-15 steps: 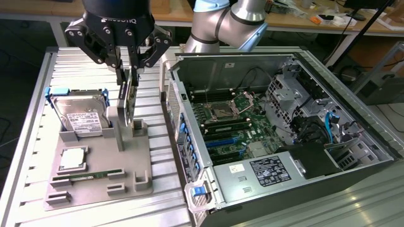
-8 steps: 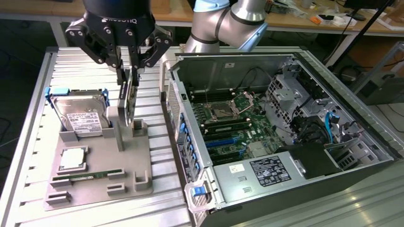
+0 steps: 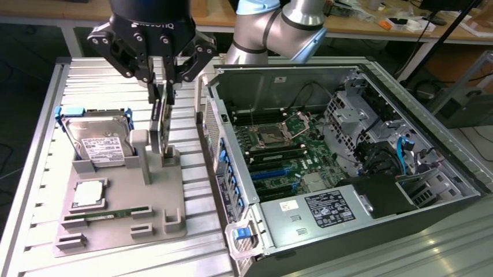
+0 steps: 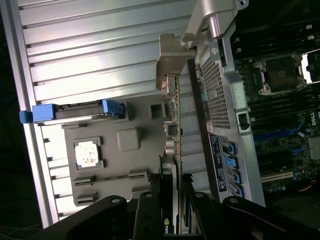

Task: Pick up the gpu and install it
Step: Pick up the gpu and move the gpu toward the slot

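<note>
Ribbed aluminium table slats (image 3: 85, 98) carry everything, with a cluttered wooden workbench (image 3: 370, 32) behind. Largest on the table is the open black-and-grey computer case (image 3: 285, 86), lying on its side at the exterior view's right. That view looks down into it and shows the green motherboard (image 3: 285, 150) and a silver-grey power supply with a white label (image 3: 331, 208). The wrist view catches the case's perforated rear panel (image 4: 220, 100) and blue ports, which the exterior view does not show clearly.

The silver and blue robot arm (image 3: 277, 29) reaches in from the top. Its black gripper (image 3: 163, 92) hangs over a grey moulded fixture tray (image 3: 115, 228) just beside the case, at the exterior view's left.

A silver boxy hard drive with a white label (image 3: 100, 144) leans in the tray's far end; the wrist view shows it edge-on between blue clips (image 4: 80, 111).

The gpu (image 3: 160, 124), a thin dark card, hangs upright from the gripper above the tray. Both fingers are closed against its flat sides near its upper edge. From the wrist, the card (image 4: 175, 145) runs away from the gripper (image 4: 172, 200) to its bent silver end bracket (image 4: 175, 60), and a green logo sits beside one finger.

A square silver processor (image 3: 89, 193) lies flat mid-tray, and a long narrow green memory stick (image 3: 104, 216) lies nearer the camera.
</note>
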Robot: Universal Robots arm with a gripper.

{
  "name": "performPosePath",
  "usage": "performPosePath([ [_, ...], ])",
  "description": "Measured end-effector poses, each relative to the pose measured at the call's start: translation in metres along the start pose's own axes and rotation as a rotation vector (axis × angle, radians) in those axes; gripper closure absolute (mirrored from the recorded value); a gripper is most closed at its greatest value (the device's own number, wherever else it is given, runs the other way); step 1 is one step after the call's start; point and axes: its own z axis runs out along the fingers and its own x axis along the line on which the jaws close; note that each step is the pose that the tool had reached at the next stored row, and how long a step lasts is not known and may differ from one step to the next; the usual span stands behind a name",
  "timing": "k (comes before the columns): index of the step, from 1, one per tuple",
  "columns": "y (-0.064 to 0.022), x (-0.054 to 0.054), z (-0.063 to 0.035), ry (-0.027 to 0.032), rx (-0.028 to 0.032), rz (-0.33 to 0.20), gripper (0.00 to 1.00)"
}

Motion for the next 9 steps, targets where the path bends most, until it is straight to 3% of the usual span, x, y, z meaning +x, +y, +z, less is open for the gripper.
performPosePath([
  [9, 0.001, -0.0057, 0.0001, 0.0, 0.0001, 0.0, 0.73],
])
